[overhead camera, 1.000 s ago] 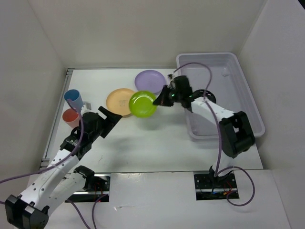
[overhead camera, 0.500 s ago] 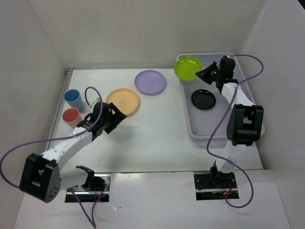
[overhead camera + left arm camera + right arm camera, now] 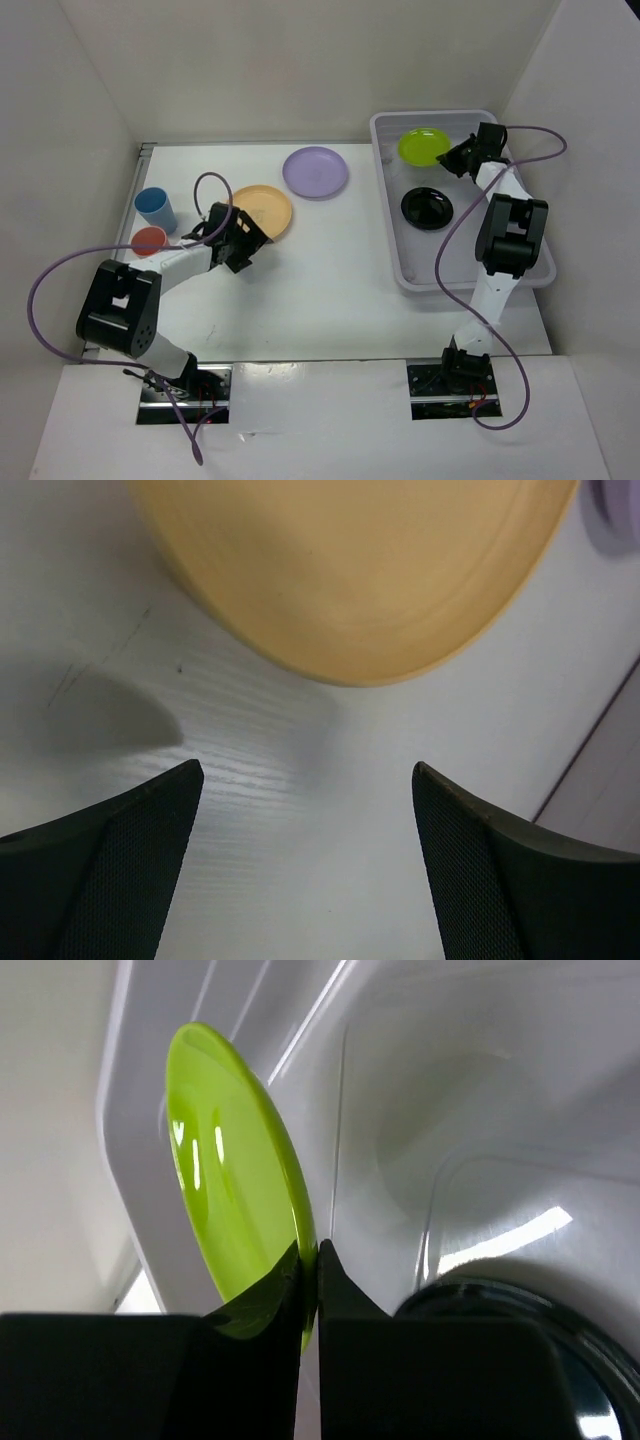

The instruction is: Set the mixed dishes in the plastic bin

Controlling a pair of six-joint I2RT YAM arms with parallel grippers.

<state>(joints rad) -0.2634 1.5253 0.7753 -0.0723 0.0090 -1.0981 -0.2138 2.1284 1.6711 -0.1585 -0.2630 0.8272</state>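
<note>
Right gripper (image 3: 459,158) is clamped on lime green plate (image 3: 422,146) inside plastic bin (image 3: 384,190); black plate (image 3: 427,208) lies at its 6 o'clock. Left gripper (image 3: 247,240) stands apart, pale orange plate (image 3: 258,212) at 12 o'clock.

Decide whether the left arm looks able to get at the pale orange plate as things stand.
Probably yes: the open left end effector sits just short of the rim of the pale orange plate, with only table surface between them.
</note>
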